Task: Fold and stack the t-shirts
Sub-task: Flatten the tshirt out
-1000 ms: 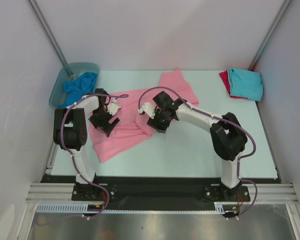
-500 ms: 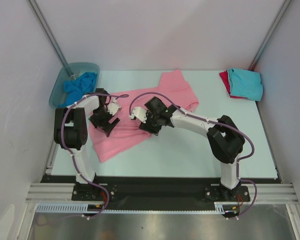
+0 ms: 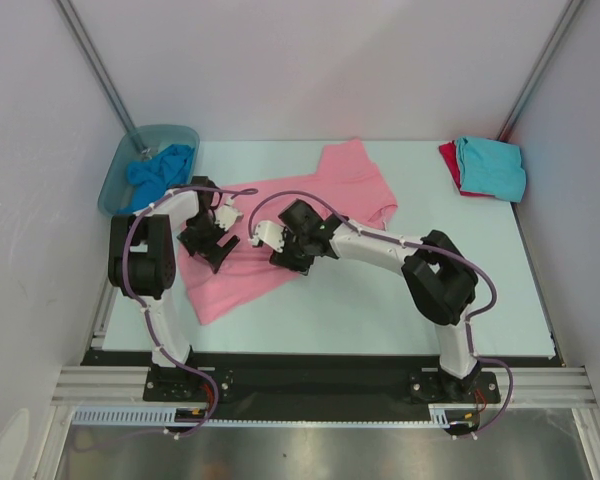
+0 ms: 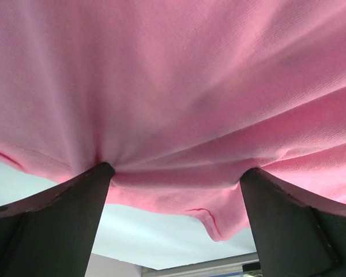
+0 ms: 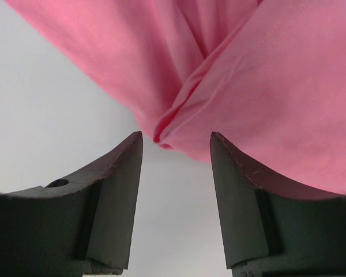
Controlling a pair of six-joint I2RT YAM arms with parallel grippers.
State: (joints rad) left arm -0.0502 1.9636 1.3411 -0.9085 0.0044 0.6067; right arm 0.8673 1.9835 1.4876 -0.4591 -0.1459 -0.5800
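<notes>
While right gripper (image 5: 176,136) stands half-open astride pink t-shirt (image 3: 352,170) fold edge on worktop (image 3: 380,310), left gripper (image 4: 177,169) fully open, apparently pressing cloth. Risk: shallow bite slips off, fold collapses.

Pink tee (image 3: 350,170), turquoise tee (image 3: 492,168), red tee (image 3: 447,158), seemingly blue tee (image 3: 158,172): four; tub (image 3: 114,190): one

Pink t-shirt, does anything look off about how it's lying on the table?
Yes. The pink t-shirt lies askew, running diagonally across the table, and it is bunched into folds near the middle, by the right claw.
</notes>
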